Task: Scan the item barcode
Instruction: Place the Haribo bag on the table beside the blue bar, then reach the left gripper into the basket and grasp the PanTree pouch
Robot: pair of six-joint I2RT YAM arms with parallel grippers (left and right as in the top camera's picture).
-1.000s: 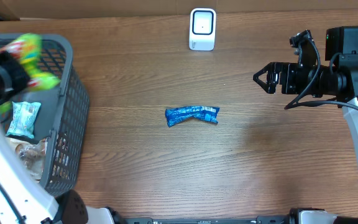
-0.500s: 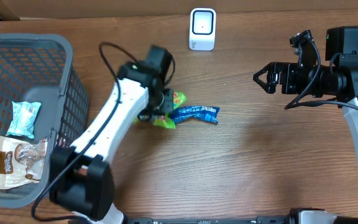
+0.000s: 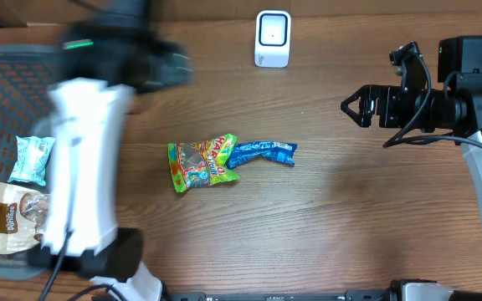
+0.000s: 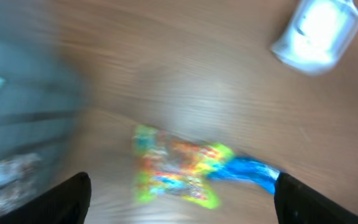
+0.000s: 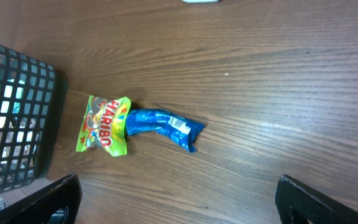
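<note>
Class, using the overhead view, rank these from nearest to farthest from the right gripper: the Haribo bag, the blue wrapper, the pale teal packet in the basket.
1. Blue wrapper, mid-table, closest to the right gripper.
2. Haribo bag, touching the wrapper's left end.
3. Pale teal packet, inside the basket at the far left.

Left arm [image 3: 82, 150] motion-blurred overhead; left wrist view smeared; basket [image 3: 7, 92] cut by left edge.
</note>
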